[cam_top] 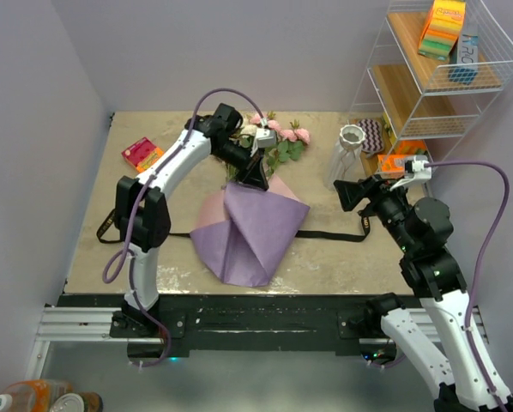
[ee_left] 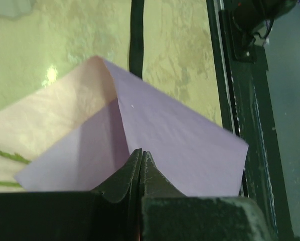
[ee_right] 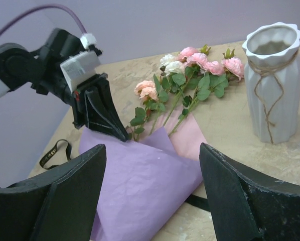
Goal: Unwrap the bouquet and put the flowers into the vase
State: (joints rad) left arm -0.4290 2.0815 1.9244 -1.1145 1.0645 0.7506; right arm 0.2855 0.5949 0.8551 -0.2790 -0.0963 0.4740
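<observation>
Firstly, left gripper (cam_top: 256, 178): its fingers (ee_left: 121, 182) were found closed on a fold of the purple paper (cam_top: 252, 227). The sheet was drawn up into a peak at mid-table, with its lower edges spread on the table (cam_top: 342, 262). Pale pink lining was exposed along the sheet's left and far sides.

Flowers (cam_top: 279, 137): laid flat beyond the paper, with pink, peach and white heads toward the far wall. The stems were seen running under the paper's far edge, just beside the left fingers.

Vase (cam_top: 349, 154): stood upright to the right of the flowers and apart from them, with twine tied round its neck. Bare table was left between vase and blooms.

Right gripper (cam_top: 342, 194): held above the table's right side, near the vase. Its fingers (ee_right: 64, 196) were spread wide, with nothing between them.

Black ribbon (cam_top: 329, 233): laid flat, emerging from beneath the paper toward both sides.

Red packet (cam_top: 142, 153): placed near the far left corner, well apart from the paper.

Wire shelf rack (cam_top: 437, 94): set at the far right corner, behind the vase.

Open table was noted along the near edge.
</observation>
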